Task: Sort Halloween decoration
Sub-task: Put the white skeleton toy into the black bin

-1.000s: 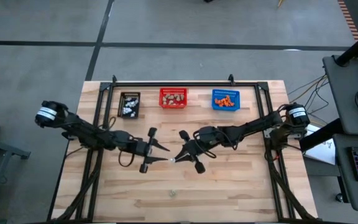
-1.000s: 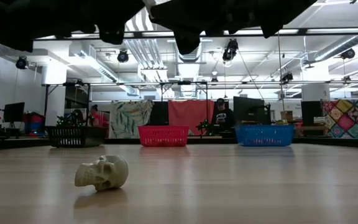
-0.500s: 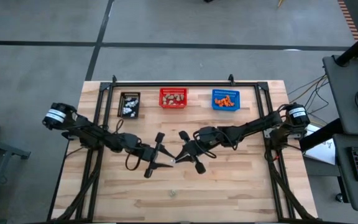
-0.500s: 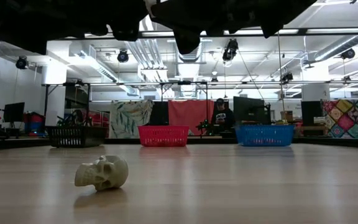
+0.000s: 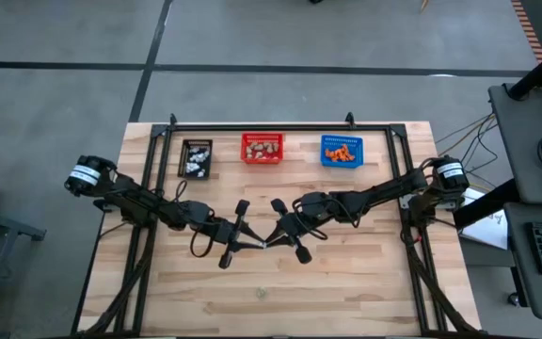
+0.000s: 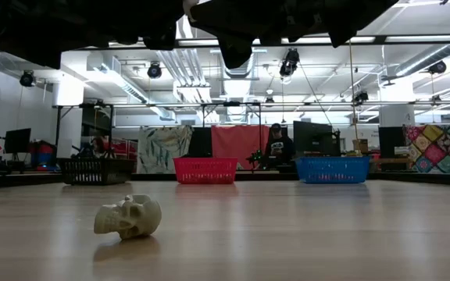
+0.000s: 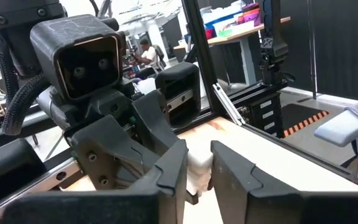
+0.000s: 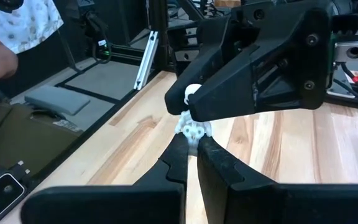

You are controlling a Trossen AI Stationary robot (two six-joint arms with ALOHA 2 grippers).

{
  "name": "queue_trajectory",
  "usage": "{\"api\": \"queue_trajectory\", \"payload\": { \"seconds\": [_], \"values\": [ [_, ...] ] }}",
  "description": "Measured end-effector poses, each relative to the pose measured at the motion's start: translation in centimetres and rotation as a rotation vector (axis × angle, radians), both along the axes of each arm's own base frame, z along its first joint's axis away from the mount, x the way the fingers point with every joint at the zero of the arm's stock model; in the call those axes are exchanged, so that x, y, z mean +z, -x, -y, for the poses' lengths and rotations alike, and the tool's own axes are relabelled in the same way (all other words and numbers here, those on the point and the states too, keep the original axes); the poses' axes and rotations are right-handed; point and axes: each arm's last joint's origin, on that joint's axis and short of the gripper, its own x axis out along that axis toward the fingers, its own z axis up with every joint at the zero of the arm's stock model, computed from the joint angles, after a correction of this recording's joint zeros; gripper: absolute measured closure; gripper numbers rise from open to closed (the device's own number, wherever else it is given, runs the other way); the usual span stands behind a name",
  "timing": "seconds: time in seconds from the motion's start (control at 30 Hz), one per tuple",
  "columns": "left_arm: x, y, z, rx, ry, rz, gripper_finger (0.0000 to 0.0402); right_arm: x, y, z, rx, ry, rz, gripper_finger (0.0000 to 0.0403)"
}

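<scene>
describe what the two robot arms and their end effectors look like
Both arms are dark, slim and jointed, each with a white-banded cylinder at its shoulder joint. Black cables loop along the left arm. The left end effector and right end effector have two angular matte-black fingers. A boxy black camera housing with two round lenses, fed by a braided black hose, sits on the right wrist.

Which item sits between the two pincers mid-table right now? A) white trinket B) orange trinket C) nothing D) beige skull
A: in the right wrist view a white trinket is pinched at the right pincer tips, with the left pincer closing on it too; the beige skull lies apart on the table.
</scene>
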Motion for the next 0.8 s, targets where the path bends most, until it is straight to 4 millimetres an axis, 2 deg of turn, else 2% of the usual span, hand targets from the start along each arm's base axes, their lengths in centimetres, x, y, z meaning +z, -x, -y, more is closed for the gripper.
{"api": "queue_trajectory", "payload": {
  "seconds": [0.13,0.33,0.63,0.8],
  "values": [
    [0.08,-0.06,0.00,0.000,0.001,0.002,0.0367,-0.01,0.00,-0.01,0.000,-0.001,-0.001,0.0390],
    [0.15,-0.11,0.02,0.000,0.002,0.004,0.0368,0.01,-0.01,0.01,-0.006,-0.005,-0.002,0.0382],
    [0.24,-0.08,0.01,0.000,0.008,0.008,0.0368,0.01,-0.10,0.59,-0.036,-0.044,-0.021,0.0307],
    [0.36,-0.04,0.00,0.002,0.009,0.012,0.0368,0.01,-0.13,0.84,-0.044,-0.046,-0.022,0.0280]
  ]
}}
